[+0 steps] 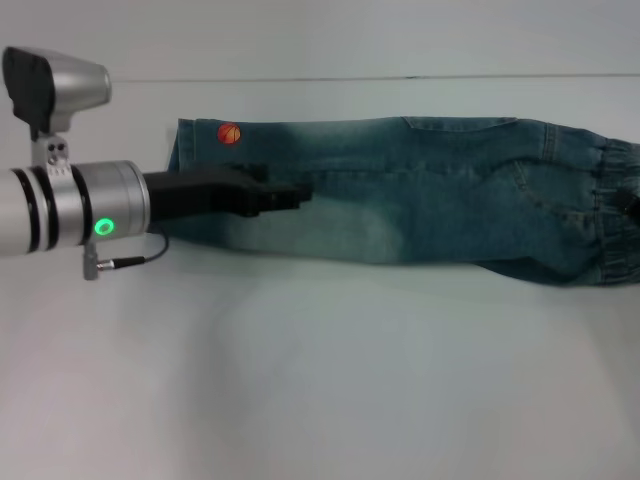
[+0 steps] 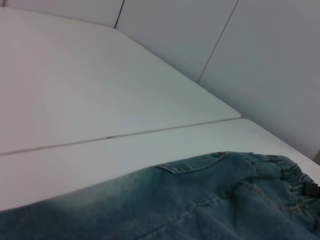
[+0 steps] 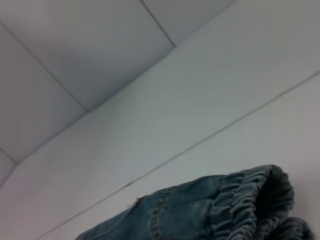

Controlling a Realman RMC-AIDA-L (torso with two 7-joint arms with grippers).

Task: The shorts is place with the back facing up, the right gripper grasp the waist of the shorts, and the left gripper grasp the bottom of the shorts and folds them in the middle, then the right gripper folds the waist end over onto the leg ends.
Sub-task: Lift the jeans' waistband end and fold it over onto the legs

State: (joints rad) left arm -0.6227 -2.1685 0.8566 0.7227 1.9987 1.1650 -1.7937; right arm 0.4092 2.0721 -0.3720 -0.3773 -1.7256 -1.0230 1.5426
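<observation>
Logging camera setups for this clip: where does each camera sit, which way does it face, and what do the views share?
Head view: up on the robot's head, looking forward and down at the table; the shorts lie folded lengthwise, the left gripper over their leg end.
Left wrist view: low on the left arm, looking along the shorts toward the waist; no own jaws show.
Right wrist view: low by the waist, facing the wall; no own jaws show.
All three share the waist.

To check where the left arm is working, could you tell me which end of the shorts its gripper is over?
The left gripper is over the leg ends, near the orange ball, not the ruffled waist.
</observation>
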